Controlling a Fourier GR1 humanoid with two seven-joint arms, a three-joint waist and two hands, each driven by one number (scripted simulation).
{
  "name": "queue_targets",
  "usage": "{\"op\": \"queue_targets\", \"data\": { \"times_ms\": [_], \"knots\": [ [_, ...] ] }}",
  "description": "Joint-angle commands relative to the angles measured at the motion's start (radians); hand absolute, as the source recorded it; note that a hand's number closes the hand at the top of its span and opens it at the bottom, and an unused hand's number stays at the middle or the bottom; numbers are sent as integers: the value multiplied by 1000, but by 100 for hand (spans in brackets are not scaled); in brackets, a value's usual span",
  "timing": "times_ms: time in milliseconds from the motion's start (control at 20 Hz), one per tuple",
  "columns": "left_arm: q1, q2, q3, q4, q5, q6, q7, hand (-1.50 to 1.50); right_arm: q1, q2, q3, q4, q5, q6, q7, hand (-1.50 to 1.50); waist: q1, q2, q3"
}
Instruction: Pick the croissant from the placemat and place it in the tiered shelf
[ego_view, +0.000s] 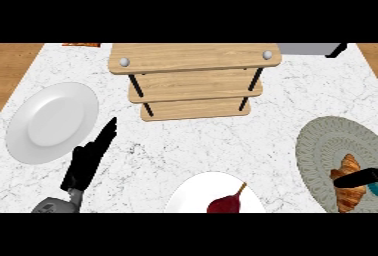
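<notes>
The golden-brown croissant (345, 192) lies on the round grey-green placemat (325, 150) at the right edge. Only a black part of my right hand (357, 178) shows, coming in from the right edge and lying across the croissant's middle; the rest of the hand is out of view. The wooden tiered shelf (193, 80) stands at the back centre, its three boards bare. My left hand (87, 162) rests open at the lower left, fingers straight and pointing up and to the right, holding nothing.
A large white plate (50, 122) lies at the left, close to the left hand. Another white plate (193, 197) at the bottom centre carries a dark red pear (226, 202). A grey object (310, 48) sits at the back right.
</notes>
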Motion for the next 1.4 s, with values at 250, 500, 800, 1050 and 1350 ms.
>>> {"op": "queue_targets", "data": {
  "times_ms": [250,500,800,1050,1350],
  "knots": [
    [39,7,12,-29,-8,3,15,0,-38,51,-14,32,48,84,239,-150,-21,-6,0],
    [28,0,33,-7,-6,-9,-12,0,-60,87,-14,90,76,94,236,-150,-18,-3,2],
    [23,-8,40,-17,-28,9,17,0,-38,134,-30,120,105,99,180,-150,-26,-3,2],
    [27,-37,17,2,-46,7,13,0,-24,211,-15,165,180,45,167,-150,-29,-2,2],
    [24,-16,68,-25,-23,-32,20,0,-97,244,-55,221,197,106,52,150,-21,-2,3]
  ]
}}
